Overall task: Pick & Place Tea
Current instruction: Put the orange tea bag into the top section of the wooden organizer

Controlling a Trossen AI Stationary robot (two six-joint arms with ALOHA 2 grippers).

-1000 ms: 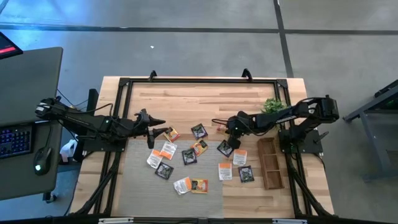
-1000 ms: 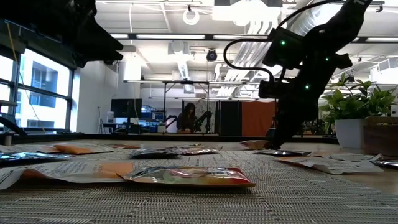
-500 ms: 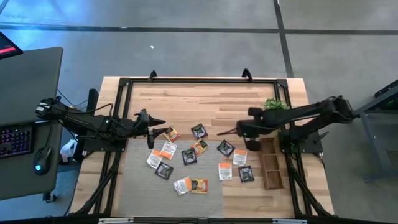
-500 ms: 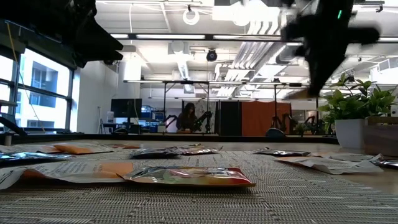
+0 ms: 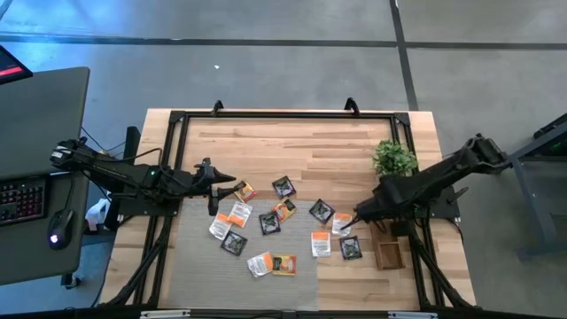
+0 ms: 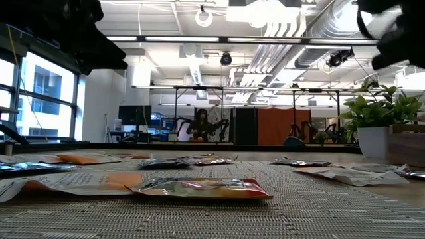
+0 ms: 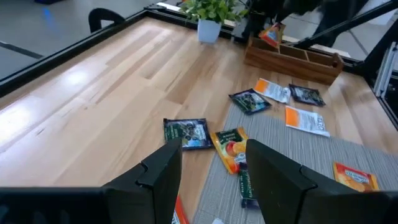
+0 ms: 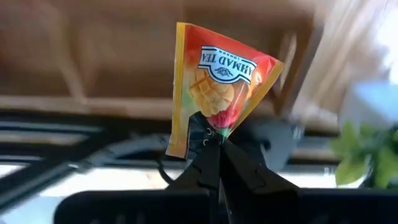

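Right wrist view | right gripper [image 8: 214, 144] pinching orange-yellow tea sachet [image 8: 214, 81]

The orange-yellow sachet [image 8: 214, 87] reads "AHMAD TEA", with what seems "LONDON" beneath.

- The orange-yellow foil tea sachet [image 8: 214, 84] pinched between the right gripper's [image 8: 217, 144] matt black plastic fingers has a glossy, printed, slightly crinkled skin.
- The narrow brown wooden tray [image 8: 155, 56] just beyond those fingers looks smooth and satin.
- The grey woven mat [image 6: 319, 206] is coarse and matt.
- The pale wooden table top [image 7: 93, 93] ahead of the left gripper's fingers shows smooth, lightly sheened planks.
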